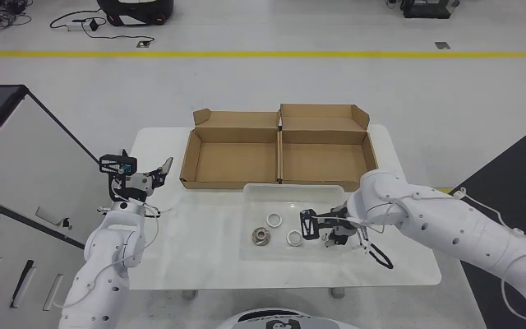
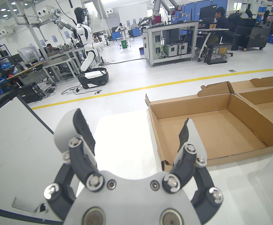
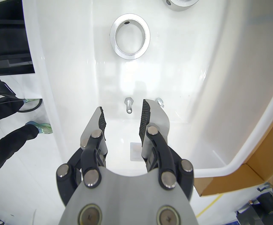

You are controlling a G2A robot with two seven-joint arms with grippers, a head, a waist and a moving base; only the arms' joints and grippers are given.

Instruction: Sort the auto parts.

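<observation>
Our right hand (image 3: pixel 123 109) sits inside the shallow white plastic tray (image 3: pixel 213 85), half open and holding nothing. A short silver hex-headed bolt (image 3: pixel 128 105) lies just ahead of its fingertips, and a second bolt (image 3: pixel 159 102) lies beside one finger. A silver metal ring (image 3: pixel 130 36) lies farther along the tray, with a second ring (image 3: pixel 181 3) beyond it. Our left hand (image 2: pixel 132 119), wide open and empty, hovers above the tabletop well off the tray's left side, near an open brown cardboard box (image 2: pixel 213 132) at the tray's far edge.

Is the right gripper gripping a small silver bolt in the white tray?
No: the right gripper is open, and the small silver bolt lies loose beyond it.
</observation>
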